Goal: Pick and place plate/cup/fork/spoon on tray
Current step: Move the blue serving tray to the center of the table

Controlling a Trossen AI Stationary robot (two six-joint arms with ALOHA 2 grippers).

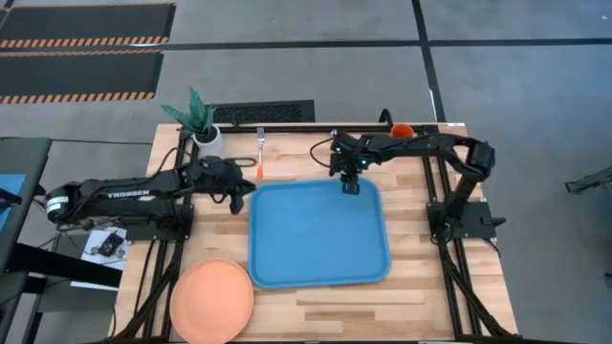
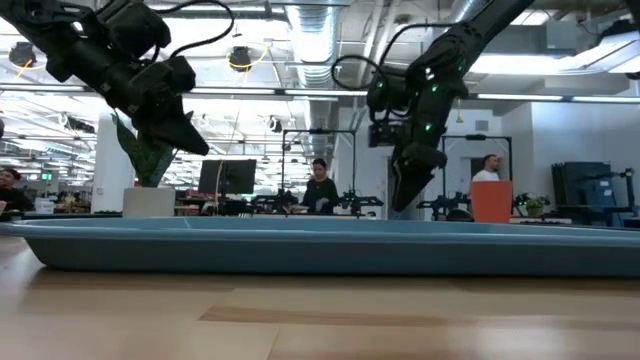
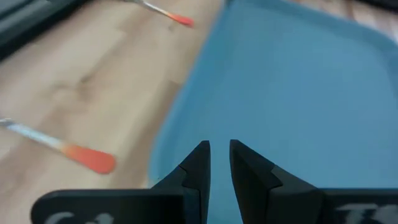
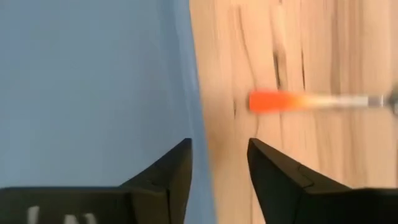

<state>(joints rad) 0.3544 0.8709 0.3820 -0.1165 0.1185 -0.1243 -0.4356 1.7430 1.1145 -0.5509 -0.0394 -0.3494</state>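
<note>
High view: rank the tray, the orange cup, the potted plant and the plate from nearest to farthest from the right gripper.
Measured from the right gripper, which hangs open at the tray's far edge:
1. Tray, directly under the gripper.
2. Cup, at the table's far edge, on the right.
3. Potted plant, at the far left corner.
4. Plate, at the near left corner, beside the tray.
</note>
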